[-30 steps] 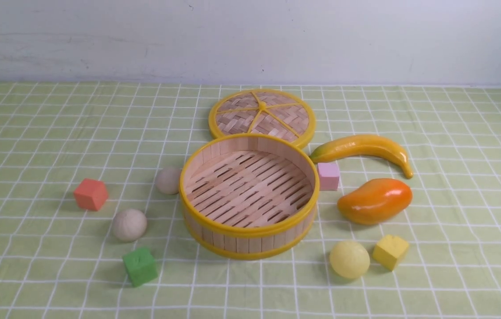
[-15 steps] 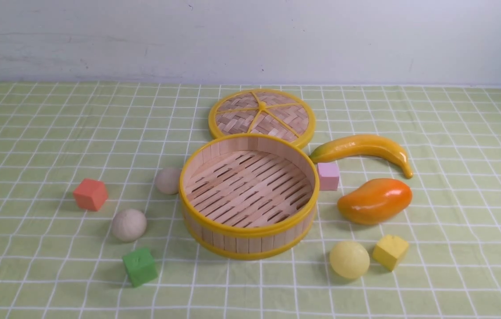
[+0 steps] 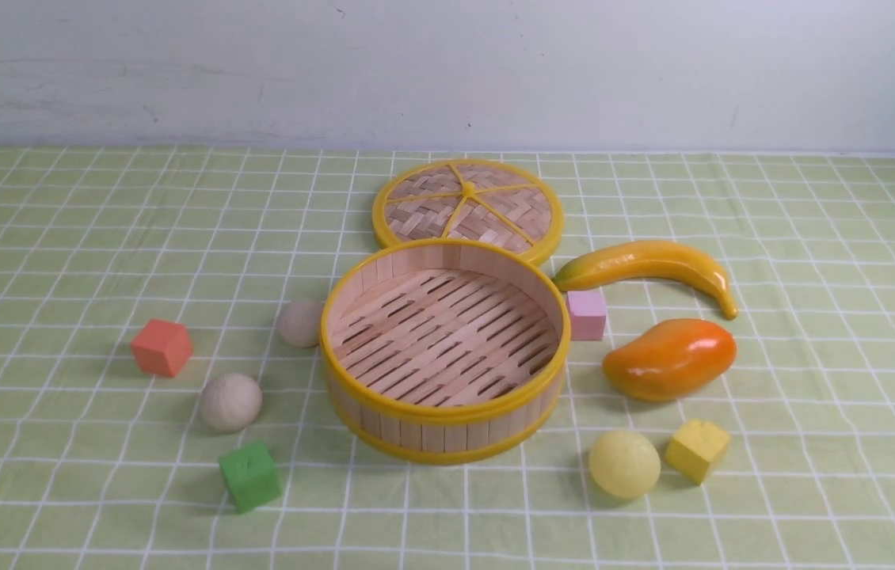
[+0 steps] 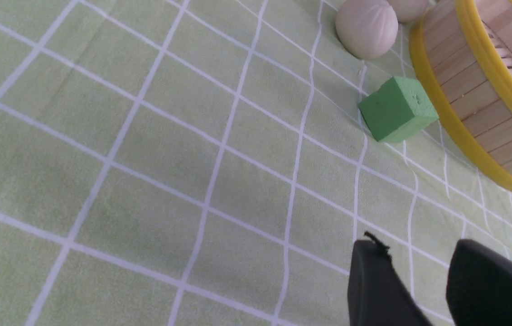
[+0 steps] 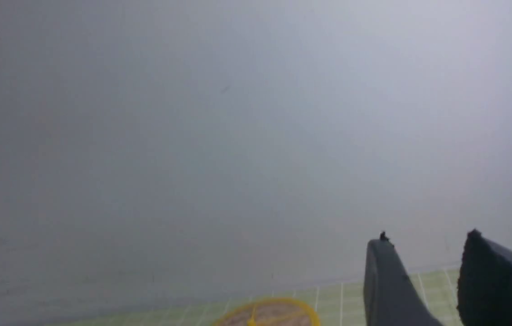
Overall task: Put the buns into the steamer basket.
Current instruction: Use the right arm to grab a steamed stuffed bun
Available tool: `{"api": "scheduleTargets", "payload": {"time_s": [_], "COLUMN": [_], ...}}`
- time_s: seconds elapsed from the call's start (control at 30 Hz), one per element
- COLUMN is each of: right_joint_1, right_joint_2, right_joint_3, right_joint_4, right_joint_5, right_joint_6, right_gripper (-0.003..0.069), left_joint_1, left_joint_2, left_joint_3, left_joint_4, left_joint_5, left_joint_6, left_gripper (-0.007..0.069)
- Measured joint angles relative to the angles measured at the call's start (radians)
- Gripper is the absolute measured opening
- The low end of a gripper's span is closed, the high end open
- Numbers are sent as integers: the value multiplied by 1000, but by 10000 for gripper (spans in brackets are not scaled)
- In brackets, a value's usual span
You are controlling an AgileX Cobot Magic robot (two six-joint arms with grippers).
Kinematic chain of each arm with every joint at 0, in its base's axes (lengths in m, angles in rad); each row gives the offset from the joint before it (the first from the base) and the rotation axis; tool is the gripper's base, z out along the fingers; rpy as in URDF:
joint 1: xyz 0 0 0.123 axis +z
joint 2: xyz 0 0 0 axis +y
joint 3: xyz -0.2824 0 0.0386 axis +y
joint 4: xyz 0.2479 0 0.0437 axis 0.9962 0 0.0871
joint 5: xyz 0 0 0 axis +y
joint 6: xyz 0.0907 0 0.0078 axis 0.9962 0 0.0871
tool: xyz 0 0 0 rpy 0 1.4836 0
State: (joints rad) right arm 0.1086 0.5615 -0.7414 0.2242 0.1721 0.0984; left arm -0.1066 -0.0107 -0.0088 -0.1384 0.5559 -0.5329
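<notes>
Left pincer (image 4: pixel 412 246): showing in the left wrist view, its two fingers standing apart, gripping nothing.
Right pincer (image 5: pixel 428 237): showing in the right wrist view, its fingers also parted, with nothing between them.
Green cube (image 3: pixel 250 476): sitting in the lower left of the front view, nearer than the two beige buns.
Yellow bun (image 3: pixel 624 464): resting on the cloth in the lower right of the front view, outside the basket.
Yellow cube (image 3: pixel 698 450): lying just beside that bun, on its right.
Near beige bun (image 3: pixel 231 402): resting left of the basket in the front view, between the green cube and the red cube (image 3: pixel 162 347).
Basket (image 3: pixel 446 431): standing upright and open at the centre of the front view, its slatted floor showing bare.
Mango (image 3: pixel 670 359): lying right of the basket, above the yellow cube in the front view.
Far beige bun (image 3: pixel 300 323): resting close against the basket's left side, partly hidden by it.
Pink cube (image 3: pixel 587 315): sitting just right of the basket, below the banana (image 3: pixel 645 264), which is curving across the right half.
Lid (image 3: pixel 469 207): lying behind the basket at upper centre, its near edge partly covered.
Desk (image 3: pixel 59 237): carrying everything under a green checked cloth.
Wall (image 3: pixel 447 71): rising pale across the top of the front view.
</notes>
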Motion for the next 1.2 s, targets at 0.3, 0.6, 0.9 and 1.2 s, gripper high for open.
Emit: {"api": "scheduleTargets", "payload": {"time_s": [0.3, 0.6, 0.9, 1.2], "right_joint_1": [0, 34, 303, 338], "right_joint_2": [345, 704, 1006, 1193], "right_joint_3": [-96, -209, -441, -563], "right_joint_4": [8, 291, 92, -75], "right_joint_5": [320, 625, 808, 823], "right_joint_6": [-62, -414, -323, -118], "right_gripper": [241, 242, 321, 346], "left_joint_1": [0, 0, 0, 0], "left_joint_2": [0, 0, 0, 0], "left_joint_3": [0, 0, 0, 0], "left_joint_4": [0, 0, 0, 0], "left_joint_5": [0, 0, 0, 0], "left_joint_6": [0, 0, 0, 0], "left_gripper": [238, 238, 238, 238]}}
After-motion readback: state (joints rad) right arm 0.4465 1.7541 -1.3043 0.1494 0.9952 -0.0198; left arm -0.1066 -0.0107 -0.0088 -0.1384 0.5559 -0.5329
